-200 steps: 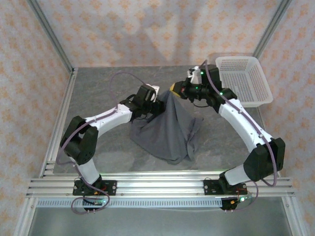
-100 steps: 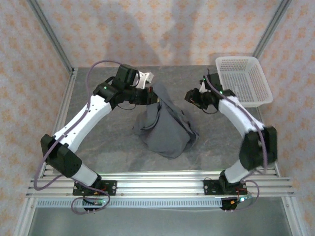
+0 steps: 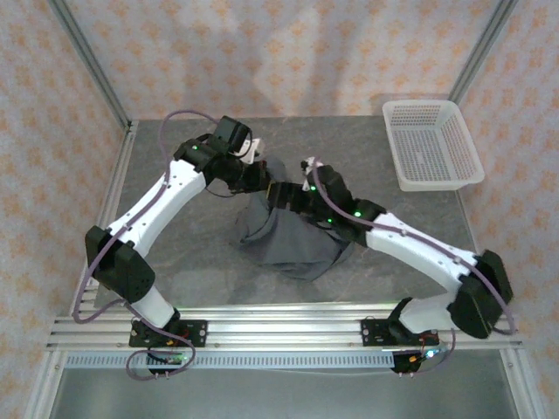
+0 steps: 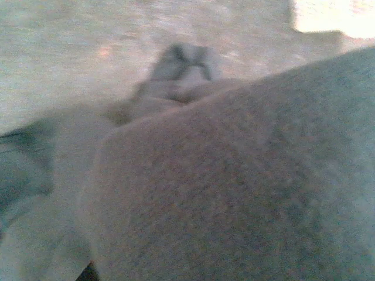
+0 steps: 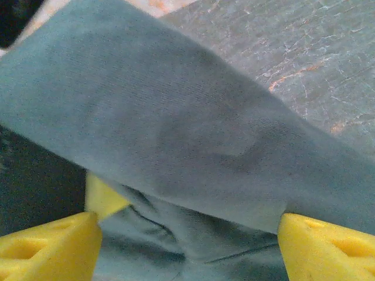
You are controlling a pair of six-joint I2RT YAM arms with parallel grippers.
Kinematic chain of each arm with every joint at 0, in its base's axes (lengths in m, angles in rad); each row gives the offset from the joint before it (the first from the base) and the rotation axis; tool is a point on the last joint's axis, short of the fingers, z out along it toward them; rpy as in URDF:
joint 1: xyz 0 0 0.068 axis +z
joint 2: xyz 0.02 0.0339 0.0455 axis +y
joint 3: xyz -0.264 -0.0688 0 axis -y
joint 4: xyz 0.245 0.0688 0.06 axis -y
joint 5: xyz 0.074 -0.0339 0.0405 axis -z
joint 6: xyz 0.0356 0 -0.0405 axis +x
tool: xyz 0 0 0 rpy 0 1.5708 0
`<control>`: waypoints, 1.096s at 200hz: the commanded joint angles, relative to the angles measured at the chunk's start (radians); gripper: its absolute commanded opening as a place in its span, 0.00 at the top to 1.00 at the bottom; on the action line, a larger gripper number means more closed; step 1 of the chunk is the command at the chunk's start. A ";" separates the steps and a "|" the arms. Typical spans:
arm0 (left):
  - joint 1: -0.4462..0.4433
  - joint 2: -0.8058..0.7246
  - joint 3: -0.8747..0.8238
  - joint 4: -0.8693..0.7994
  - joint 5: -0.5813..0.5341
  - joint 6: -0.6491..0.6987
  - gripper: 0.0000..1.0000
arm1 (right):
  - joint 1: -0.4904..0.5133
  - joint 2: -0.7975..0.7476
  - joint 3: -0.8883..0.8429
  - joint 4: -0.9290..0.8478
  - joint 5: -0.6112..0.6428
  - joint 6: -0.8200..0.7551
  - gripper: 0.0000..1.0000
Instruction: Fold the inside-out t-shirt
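- The left gripper (image 3: 260, 172) is pressing its jaws together on the topmost fold of the plain dark slate-grey soft cloth t-shirt (image 3: 293, 240), holding that peak up off the surface.
- In the left wrist view, blurred grey cloth of the t-shirt (image 4: 234, 175) is crowding right up against the lens.
- The right gripper (image 3: 281, 194) is hovering just beside the left one, over the t-shirt's upper slope, with its jaws spread wide.
- Its yellow fingertips (image 5: 50, 246) are standing far apart, and a taut band of the t-shirt (image 5: 176, 129) is stretching across just beyond them. Whether they are touching it cannot be told.
- Below both grippers, the rest of the t-shirt is draping down into a rumpled heap on the grey stone-patterned table (image 3: 201, 271).
- A white plastic mesh basket (image 3: 439, 182) is sitting well apart from the right gripper, off to its right.
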 commanded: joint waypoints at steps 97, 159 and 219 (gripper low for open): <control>0.179 -0.043 -0.094 -0.027 -0.045 0.179 0.73 | -0.108 -0.040 -0.065 0.398 -0.690 0.120 1.00; 0.272 -0.155 -0.231 0.068 -0.056 0.210 0.29 | -0.254 -0.069 -0.082 0.501 -0.735 0.209 1.00; 0.136 -0.548 -0.414 0.122 -0.165 0.290 0.26 | -0.268 -0.012 -0.016 0.398 -0.813 0.131 1.00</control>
